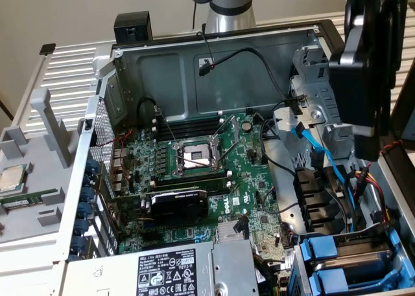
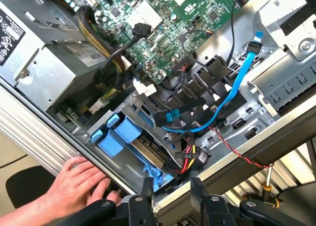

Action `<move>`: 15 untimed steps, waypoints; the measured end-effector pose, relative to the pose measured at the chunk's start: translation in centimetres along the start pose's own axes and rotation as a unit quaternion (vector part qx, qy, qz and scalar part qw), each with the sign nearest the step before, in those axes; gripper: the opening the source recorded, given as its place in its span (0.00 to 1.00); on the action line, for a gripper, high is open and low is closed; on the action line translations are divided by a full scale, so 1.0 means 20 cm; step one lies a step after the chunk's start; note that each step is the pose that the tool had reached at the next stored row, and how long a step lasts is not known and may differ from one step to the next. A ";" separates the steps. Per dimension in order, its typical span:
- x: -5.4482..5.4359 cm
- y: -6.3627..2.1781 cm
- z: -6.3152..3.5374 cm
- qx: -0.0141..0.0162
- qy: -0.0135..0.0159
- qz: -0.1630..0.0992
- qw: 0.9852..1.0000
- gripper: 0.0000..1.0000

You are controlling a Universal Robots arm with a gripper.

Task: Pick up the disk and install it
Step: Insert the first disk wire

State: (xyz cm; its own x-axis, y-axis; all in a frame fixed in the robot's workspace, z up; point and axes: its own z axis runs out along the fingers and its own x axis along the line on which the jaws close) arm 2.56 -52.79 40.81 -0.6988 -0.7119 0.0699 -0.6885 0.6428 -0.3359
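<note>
Though poised over the open computer case (image 1: 194,76), holds nothing in the gripper (image 2: 172,184), with fingers (image 2: 147,196) parted to a narrow gap. Just beside, meets a person's hand (image 2: 81,184) resting at the case's edge. Farther in, finds two blue carriers (image 1: 321,249) seated side by side in the drive cage (image 2: 131,105); judges the disk (image 2: 116,139) to be one of them, cannot tell which. Expect a stiff, dense, smooth metal block, sensitive to knocks; probably best gripped across the plastic frame's long edges. Beyond a blue SATA cable (image 2: 232,92), reads a Dell logo (image 1: 225,207) on the motherboard (image 2: 207,13); cannot read the power supply label (image 1: 168,273) or any writing on the drives.
</note>
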 end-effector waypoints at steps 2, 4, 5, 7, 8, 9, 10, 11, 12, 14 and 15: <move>0.01 -0.012 -0.006 -0.001 -0.002 0.001 1.000 0.43; 0.02 -0.023 -0.012 -0.002 -0.004 0.001 1.000 0.43; 0.03 -0.029 -0.014 -0.003 -0.005 0.001 1.000 0.43; 0.04 -0.041 -0.019 -0.005 -0.008 0.002 1.000 0.43; 0.04 -0.044 -0.021 -0.006 -0.009 0.003 1.000 0.43; 0.05 -0.045 -0.022 -0.007 -0.012 0.004 1.000 0.43; 0.05 -0.047 -0.021 -0.009 -0.014 0.004 1.000 0.43; 0.05 -0.047 -0.022 -0.010 -0.015 0.005 1.000 0.43; 0.05 -0.047 -0.021 -0.010 -0.015 0.005 1.000 0.43; 0.05 -0.047 -0.021 -0.010 -0.015 0.005 1.000 0.43; 0.05 -0.047 -0.021 -0.010 -0.015 0.004 1.000 0.43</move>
State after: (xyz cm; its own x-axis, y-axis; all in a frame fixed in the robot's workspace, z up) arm 2.45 -53.97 41.60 -0.6991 -0.7139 0.0392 -0.6861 0.6545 -0.3176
